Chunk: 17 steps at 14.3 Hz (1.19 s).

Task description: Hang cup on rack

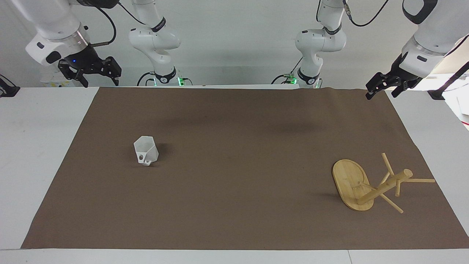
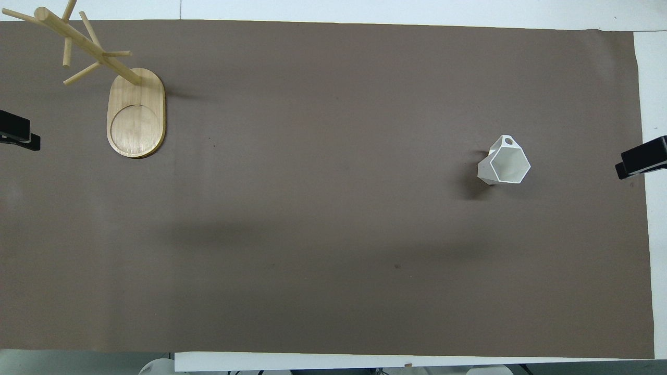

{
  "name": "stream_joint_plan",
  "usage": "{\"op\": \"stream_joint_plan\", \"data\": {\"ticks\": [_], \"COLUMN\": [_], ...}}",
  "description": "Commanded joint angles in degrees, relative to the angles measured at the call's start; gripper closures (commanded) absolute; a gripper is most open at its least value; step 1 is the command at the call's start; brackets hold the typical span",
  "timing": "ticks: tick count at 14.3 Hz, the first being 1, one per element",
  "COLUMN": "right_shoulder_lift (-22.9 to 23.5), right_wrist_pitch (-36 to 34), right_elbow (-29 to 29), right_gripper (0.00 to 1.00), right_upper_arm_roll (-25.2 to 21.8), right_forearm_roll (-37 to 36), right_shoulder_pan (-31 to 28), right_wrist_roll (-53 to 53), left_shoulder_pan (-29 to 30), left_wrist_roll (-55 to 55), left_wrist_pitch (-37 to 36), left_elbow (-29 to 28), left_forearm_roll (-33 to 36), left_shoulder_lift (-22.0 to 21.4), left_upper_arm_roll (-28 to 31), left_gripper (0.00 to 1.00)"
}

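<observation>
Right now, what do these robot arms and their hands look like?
Both arms are glossy white with rounded joints, black rings and thin black cables. Each ends in a black two-finger gripper: the right gripper has a small blue light above it; the left gripper hangs from a silver-banded wrist.

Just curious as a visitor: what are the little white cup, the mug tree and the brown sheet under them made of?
The cup looks like matte white plastic: flat, sharp facets and no gloss. The rack seems to be light bamboo or wood, with visible grain on its oval base and a soft sheen. The brown sheet looks like paper or thin fabric, dull, slightly wavy at the edges; I can't tell which.
</observation>
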Motion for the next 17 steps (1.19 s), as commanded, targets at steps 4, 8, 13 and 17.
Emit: {"op": "stream_joint_plan", "data": {"ticks": [4, 8, 13, 17], "right_shoulder_lift": [0.04, -1.36, -1.46, 5.20], "right_wrist_pitch": [0.46, -0.15, 5.29, 10.56], "right_elbow": [0.30, -2.06, -5.06, -4.62], "right_gripper": [0.01, 0.01, 0.01, 0.01], "right_upper_arm_roll": [-0.12, -0.12, -0.21, -0.21], "right_forearm_roll": [-0.69, -0.51, 2.03, 13.16], "right_shoulder_pan": [0.11, -0.06, -3.47, -14.81], "right_wrist_roll": [0.39, 0.04, -25.12, -57.55], "left_shoulder_pan": [0.05, 0.05, 0.05, 0.05], "left_wrist_roll": [0.27, 0.27, 0.27, 0.27], "left_wrist_pitch": [0.28, 0.28, 0.28, 0.28], "left_elbow": [-0.83, -0.83, -0.83, -0.83], "left_forearm_roll": [1.03, 1.03, 0.94, 1.03], "left_shoulder_lift": [-0.99, -0.99, -0.99, -0.99], "left_upper_arm_roll": [0.04, 0.04, 0.04, 0.04], "left_gripper": [0.00, 0.00, 0.00, 0.00]}}
